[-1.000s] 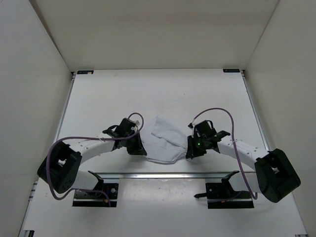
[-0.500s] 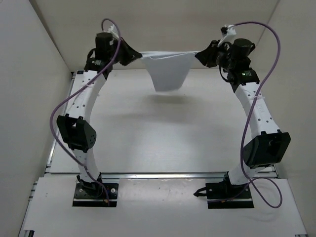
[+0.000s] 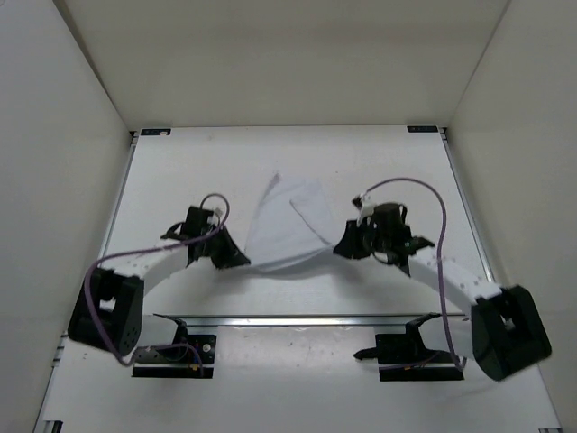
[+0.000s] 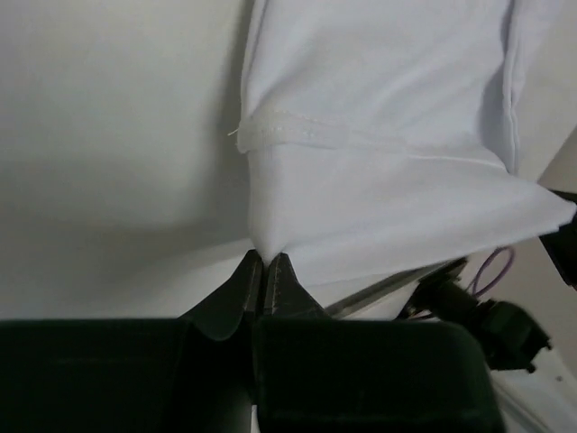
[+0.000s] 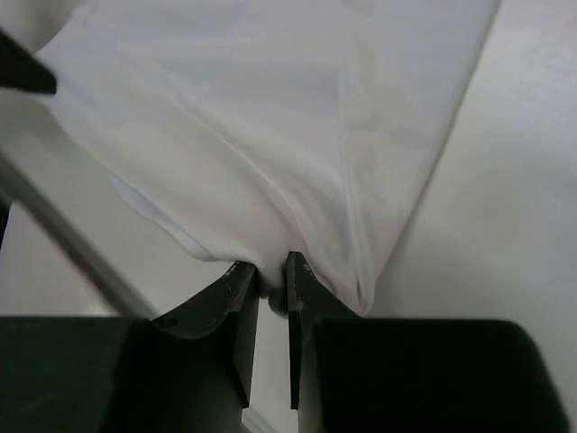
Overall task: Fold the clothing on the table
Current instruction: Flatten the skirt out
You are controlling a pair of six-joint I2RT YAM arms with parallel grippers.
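white fabric strung between two robot arms: the clothing (image 3: pixel 287 225) sits at the near middle of the bench (image 3: pixel 270 158), just beyond the metal rail (image 3: pixel 297 319). its near edge is drawn into a line between the left arm (image 3: pixel 149 263) and the right arm (image 3: pixel 444 271). in the left wrist view the left jaws are pressed together, barely a slit between the dark fingers (image 4: pixel 230 299). a corner of the fabric is pinched at their tips, and a stitched hem crosses the cloth just above that corner. in the right wrist view the right jaws stand a narrow gap apart, clamped on a bunched fold of the same garment, which fans out from the grip in soft creases. from overhead, the rest of the fabric runs away from the arms toward the far side of the bench, one flap doubled over on top. whether the stretched near edge touches the bench cannot be told. both arms lie low and bent inward, elbows out toward the side walls (image 3: pixel 54 180). a purple cable (image 3: pixel 406 180) arcs over the right wrist.
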